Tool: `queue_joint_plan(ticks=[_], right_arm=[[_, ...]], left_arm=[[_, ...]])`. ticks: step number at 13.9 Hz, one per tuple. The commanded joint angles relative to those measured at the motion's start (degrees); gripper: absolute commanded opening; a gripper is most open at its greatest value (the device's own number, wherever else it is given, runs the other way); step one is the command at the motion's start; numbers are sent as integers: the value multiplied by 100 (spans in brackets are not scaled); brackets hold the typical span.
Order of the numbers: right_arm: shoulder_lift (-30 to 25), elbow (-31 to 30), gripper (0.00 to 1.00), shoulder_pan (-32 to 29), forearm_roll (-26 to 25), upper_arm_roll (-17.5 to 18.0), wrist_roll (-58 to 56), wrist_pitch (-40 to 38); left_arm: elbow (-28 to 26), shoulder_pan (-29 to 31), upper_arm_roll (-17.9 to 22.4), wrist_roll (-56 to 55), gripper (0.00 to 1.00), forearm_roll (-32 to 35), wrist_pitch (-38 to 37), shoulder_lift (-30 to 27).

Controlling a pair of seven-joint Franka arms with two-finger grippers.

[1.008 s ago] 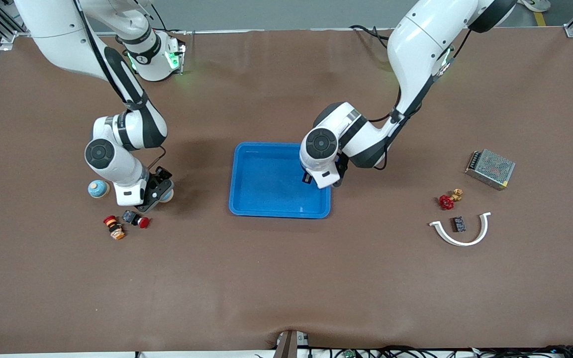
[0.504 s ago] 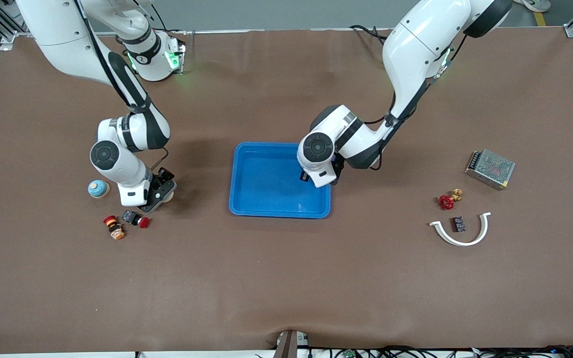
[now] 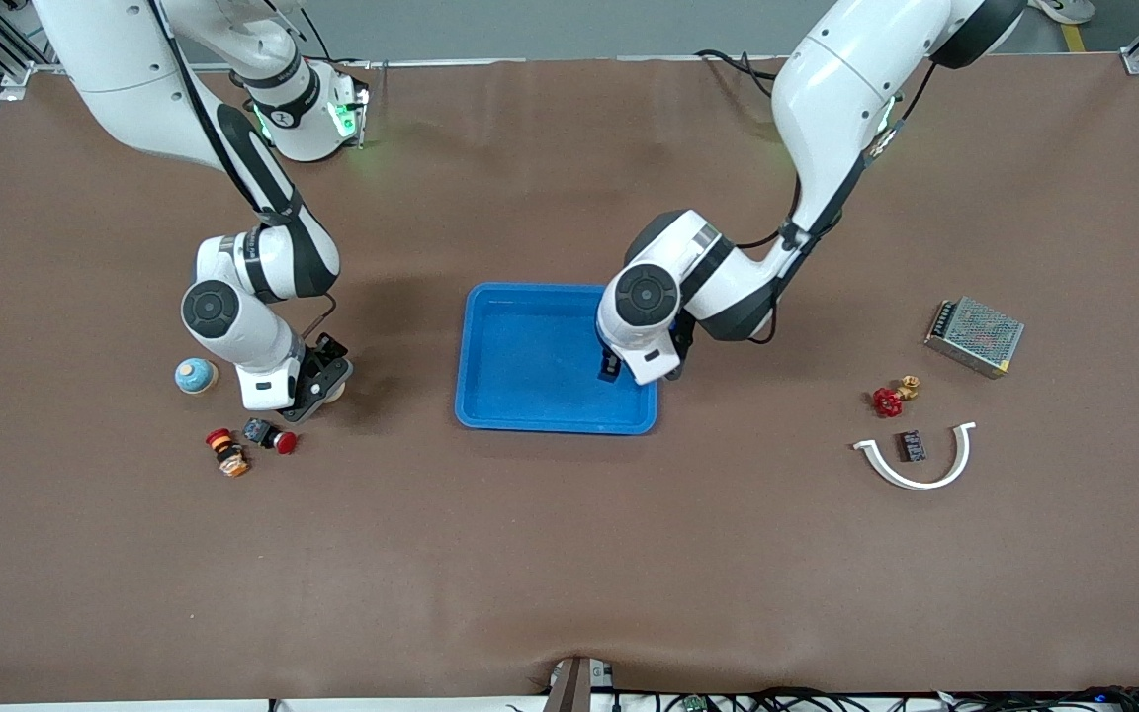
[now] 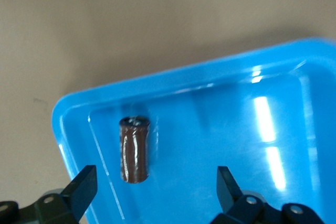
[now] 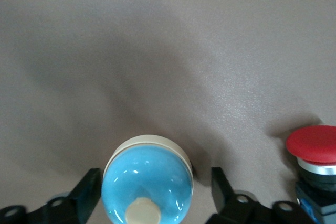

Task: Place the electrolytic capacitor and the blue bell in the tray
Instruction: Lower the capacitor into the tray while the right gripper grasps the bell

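Tray (image 3: 530, 361) sits mid-table; left hand (image 4: 152, 190) hovers over it, fingers apart, the capacitor (image 4: 134, 149) lying loose inside. Right hand (image 5: 152, 192) reaches down, fingers apart astride the blue bell (image 5: 148, 179) on the table.

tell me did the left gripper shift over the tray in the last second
Yes. The left gripper edged slightly toward the tray rim nearer the front camera.

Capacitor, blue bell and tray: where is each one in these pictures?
Capacitor (image 4: 134, 150): left wrist view, middle of its brown body.
Blue bell (image 5: 147, 182): right wrist view, on its blue dome.
Tray (image 3: 530, 420): front view, on the rim nearest the camera.
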Motion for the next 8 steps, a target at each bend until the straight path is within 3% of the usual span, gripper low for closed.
queue_joint_plan(ticks=[1, 4, 8], right_arm=[[-18, -36, 61, -5, -94, 18, 28, 51], [-27, -18, 41, 4, -94, 18, 55, -19], [-193, 192, 41, 56, -68, 35, 177, -702]], left_arm=[[-53, 194, 106, 301, 100, 3, -334, -370], [-36, 711, 168, 1213, 100, 247, -947, -651], [-62, 1458, 177, 2558, 100, 390, -1266, -775]])
